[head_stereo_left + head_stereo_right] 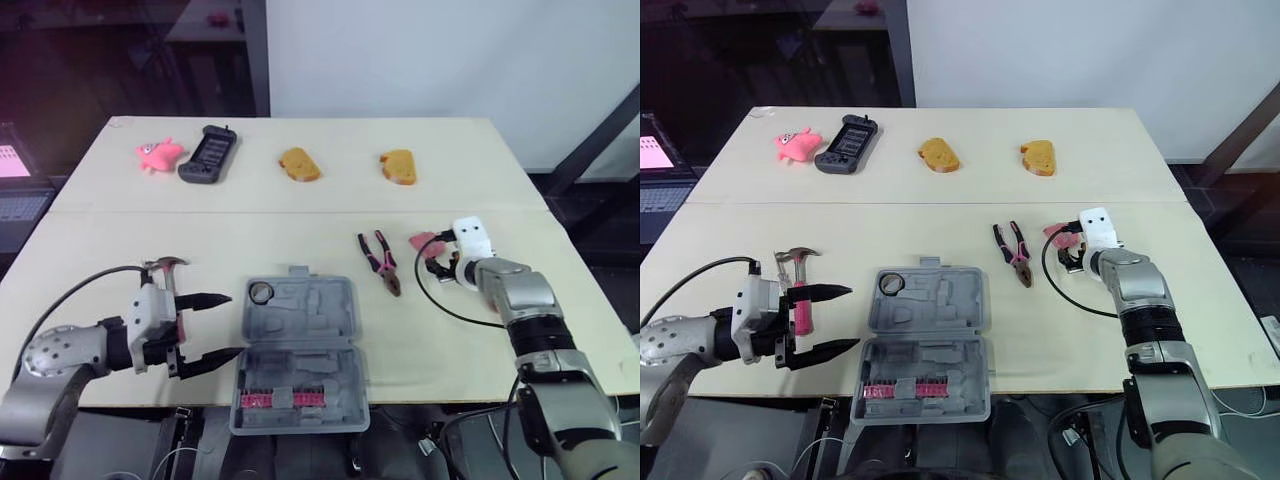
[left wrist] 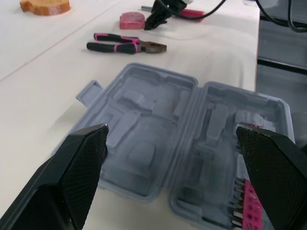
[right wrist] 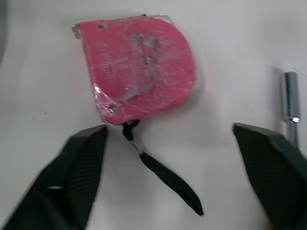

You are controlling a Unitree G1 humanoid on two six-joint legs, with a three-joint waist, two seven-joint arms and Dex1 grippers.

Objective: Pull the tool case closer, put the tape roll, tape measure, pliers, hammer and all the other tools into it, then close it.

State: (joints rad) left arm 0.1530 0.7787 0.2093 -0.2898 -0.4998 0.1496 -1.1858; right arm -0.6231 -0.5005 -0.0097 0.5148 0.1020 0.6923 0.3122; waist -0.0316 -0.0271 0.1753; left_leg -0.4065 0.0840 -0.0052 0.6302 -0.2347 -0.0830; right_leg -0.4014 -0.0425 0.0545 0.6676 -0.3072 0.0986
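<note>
The grey tool case (image 1: 298, 345) lies open at the table's front edge, with a tape roll (image 1: 262, 292) in its far left corner and a row of pink bits (image 1: 282, 399) in the near half. My left gripper (image 1: 233, 325) is open just left of the case, empty. The hammer (image 1: 798, 257) lies under that gripper, its pink handle partly hidden. Pink-handled pliers (image 1: 380, 262) lie right of the case. My right gripper (image 1: 438, 264) is open just over the pink tape measure (image 3: 139, 67), not touching it. A metal shaft (image 3: 290, 103) lies beside the tape measure.
At the back of the table are a pink plush toy (image 1: 158, 153), a dark handheld device (image 1: 208, 155) and two bread pieces (image 1: 299, 165) (image 1: 398, 166). A black cable (image 1: 445, 305) loops above the table by my right wrist.
</note>
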